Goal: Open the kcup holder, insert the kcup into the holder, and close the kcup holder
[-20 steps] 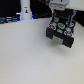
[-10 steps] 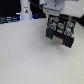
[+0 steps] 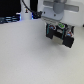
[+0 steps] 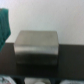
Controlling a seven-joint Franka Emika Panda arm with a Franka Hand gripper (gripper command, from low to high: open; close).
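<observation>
A robot arm's gripper hangs over a pale table, toward the exterior view's right. Whether its fingers are spread or pinching something cannot be told. The wrist view looks down on a dark box, probably the kcup holder, apparently lined up for opening. No kcup is visible.

A pale tabletop spreads out beneath the gripper; behind it, a dark jumble of equipment with a small blue light.
</observation>
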